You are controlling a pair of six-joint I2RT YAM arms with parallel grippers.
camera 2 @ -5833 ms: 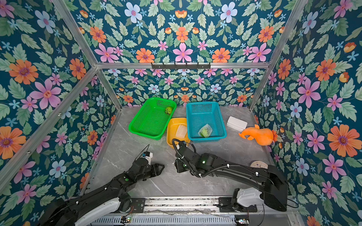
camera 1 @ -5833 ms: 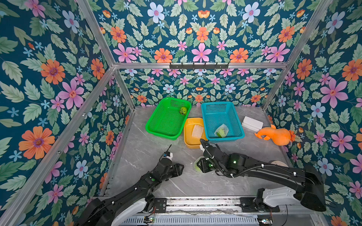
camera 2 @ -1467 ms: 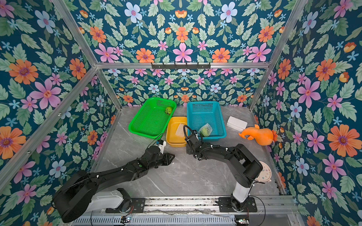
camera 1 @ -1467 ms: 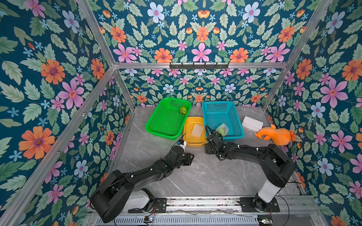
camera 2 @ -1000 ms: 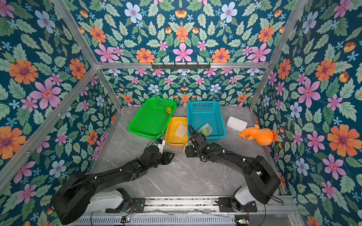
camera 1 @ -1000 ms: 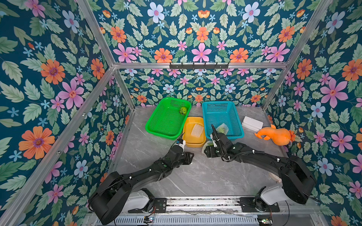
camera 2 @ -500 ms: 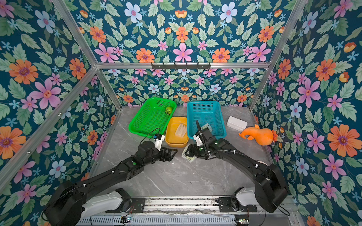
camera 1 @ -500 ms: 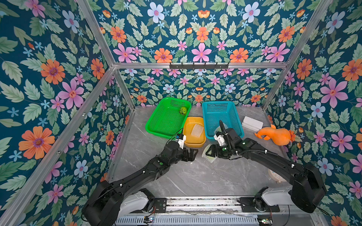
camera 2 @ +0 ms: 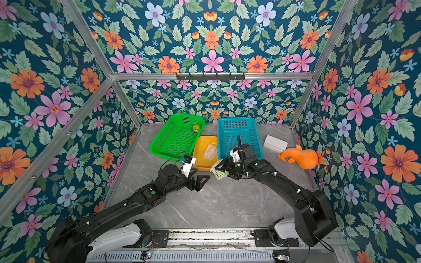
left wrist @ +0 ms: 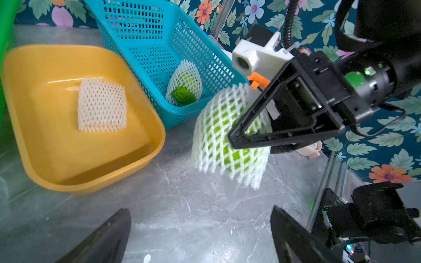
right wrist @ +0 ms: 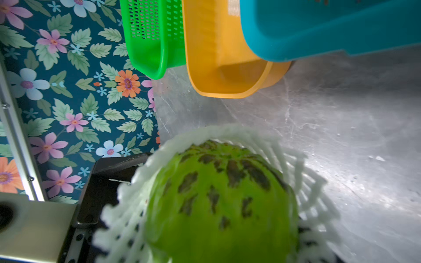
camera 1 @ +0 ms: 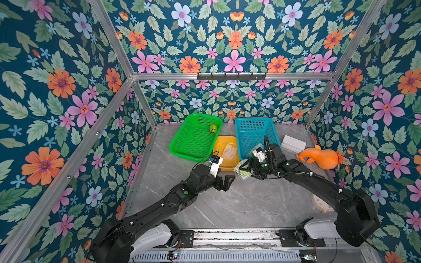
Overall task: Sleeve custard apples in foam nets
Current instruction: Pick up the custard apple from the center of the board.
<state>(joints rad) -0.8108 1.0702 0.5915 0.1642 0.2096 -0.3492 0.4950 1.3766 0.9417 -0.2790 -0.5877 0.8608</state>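
My right gripper (camera 1: 245, 170) is shut on a custard apple (right wrist: 218, 205) wrapped in a white foam net (left wrist: 211, 141), held well above the table in front of the blue basket (camera 1: 252, 127). My left gripper (camera 1: 227, 182) stands open a short way to its left, with only bare table between its fingers (left wrist: 109, 236). A second sleeved custard apple (left wrist: 184, 85) lies in the blue basket. A bare custard apple (camera 1: 213, 129) sits in the green basket (camera 1: 193, 141). A flat foam net (left wrist: 101, 105) lies in the yellow tub (camera 1: 224, 165).
An orange gourd toy (camera 1: 321, 158) and a white box (camera 1: 293, 144) lie at the back right. A small round pale object (camera 1: 321, 202) sits by the right wall. The three containers stand close together at the back.
My left gripper has opened wider. The right gripper still holds the sleeved fruit, and the right arm has moved forward toward the baskets.
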